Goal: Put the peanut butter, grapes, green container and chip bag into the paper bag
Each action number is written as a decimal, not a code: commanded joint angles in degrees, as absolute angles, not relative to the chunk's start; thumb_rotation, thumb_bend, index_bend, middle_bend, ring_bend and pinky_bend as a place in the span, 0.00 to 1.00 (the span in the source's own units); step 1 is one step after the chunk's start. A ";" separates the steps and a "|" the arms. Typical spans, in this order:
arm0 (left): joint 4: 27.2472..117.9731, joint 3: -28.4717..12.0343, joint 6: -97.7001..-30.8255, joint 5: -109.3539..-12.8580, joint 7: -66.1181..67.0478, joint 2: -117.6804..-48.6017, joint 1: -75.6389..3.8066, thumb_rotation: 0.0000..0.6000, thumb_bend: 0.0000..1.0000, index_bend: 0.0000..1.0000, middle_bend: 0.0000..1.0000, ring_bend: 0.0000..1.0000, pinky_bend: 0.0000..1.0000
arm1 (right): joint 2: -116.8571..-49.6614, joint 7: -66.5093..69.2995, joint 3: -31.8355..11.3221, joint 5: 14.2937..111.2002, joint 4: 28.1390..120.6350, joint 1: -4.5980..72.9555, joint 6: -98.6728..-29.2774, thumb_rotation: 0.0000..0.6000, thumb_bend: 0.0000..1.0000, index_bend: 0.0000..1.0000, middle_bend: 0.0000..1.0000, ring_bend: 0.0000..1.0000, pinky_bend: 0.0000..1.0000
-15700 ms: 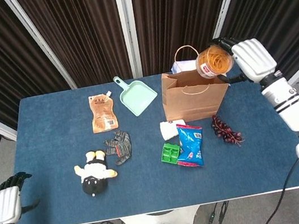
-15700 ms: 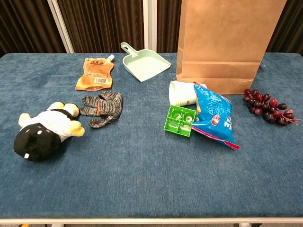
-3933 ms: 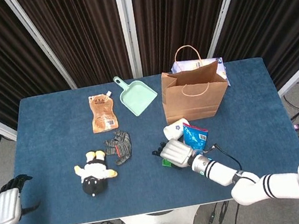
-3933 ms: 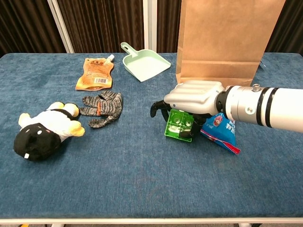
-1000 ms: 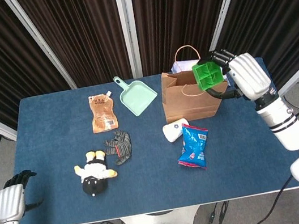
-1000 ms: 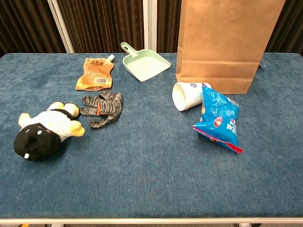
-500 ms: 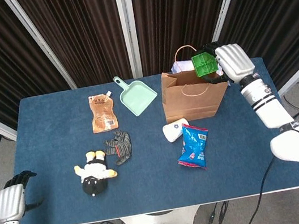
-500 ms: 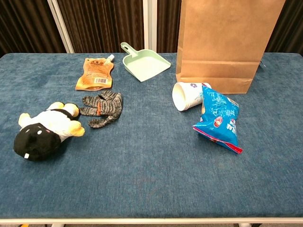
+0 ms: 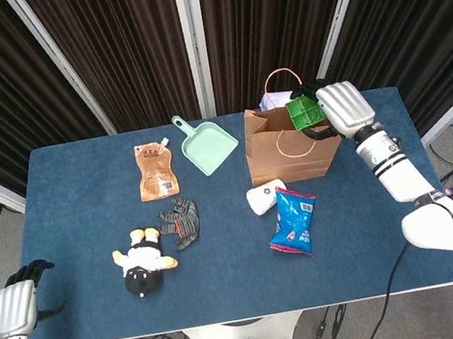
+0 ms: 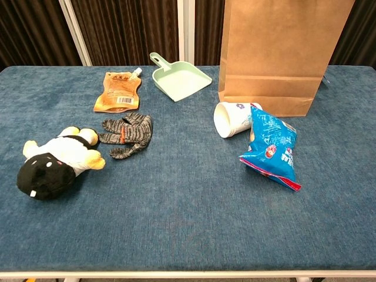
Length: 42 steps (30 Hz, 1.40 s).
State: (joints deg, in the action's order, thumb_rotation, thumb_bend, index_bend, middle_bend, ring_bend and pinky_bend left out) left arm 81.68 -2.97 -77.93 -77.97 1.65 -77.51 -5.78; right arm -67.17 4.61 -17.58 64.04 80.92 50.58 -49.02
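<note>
Green container (image 9: 301,112) held by the right hand (image 9: 338,111) over the open top of the paper bag (image 9: 293,151). Chip bag (image 9: 290,220) lies just before the bag. Left hand (image 9: 13,307), fingers curled, hangs well apart.

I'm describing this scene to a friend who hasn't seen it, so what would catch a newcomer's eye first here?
First, the white right robot hand holding the bright green plastic container over the open top of the brown paper bag at the back of the blue table. Next, the shiny blue chip bag lying in front of the paper bag, against a tipped white paper cup. On the left lies a black, white and yellow plush toy.
</note>
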 commanded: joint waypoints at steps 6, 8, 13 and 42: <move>81.41 -2.96 -77.85 -77.91 1.48 -77.56 -5.80 1.00 0.08 0.35 0.34 0.26 0.28 | -66.36 4.03 -16.14 65.56 82.83 49.09 -49.12 1.00 0.24 0.33 0.41 0.31 0.52; 81.42 -2.91 -77.88 -78.02 1.44 -77.56 -5.80 1.00 0.08 0.35 0.34 0.26 0.28 | -65.99 3.42 -15.99 64.68 82.97 49.27 -47.86 1.00 0.24 0.33 0.41 0.31 0.52; 81.60 -2.92 -77.92 -77.91 1.46 -77.46 -5.73 1.00 0.08 0.35 0.34 0.26 0.28 | -64.69 1.92 -15.92 62.01 83.49 50.25 -44.10 1.00 0.21 0.23 0.37 0.26 0.46; 82.11 -3.23 -78.01 -78.07 2.12 -77.26 -6.13 1.00 0.08 0.35 0.34 0.26 0.28 | -54.25 19.00 -8.70 89.35 94.87 35.05 -64.06 1.00 0.06 0.09 0.33 0.19 0.40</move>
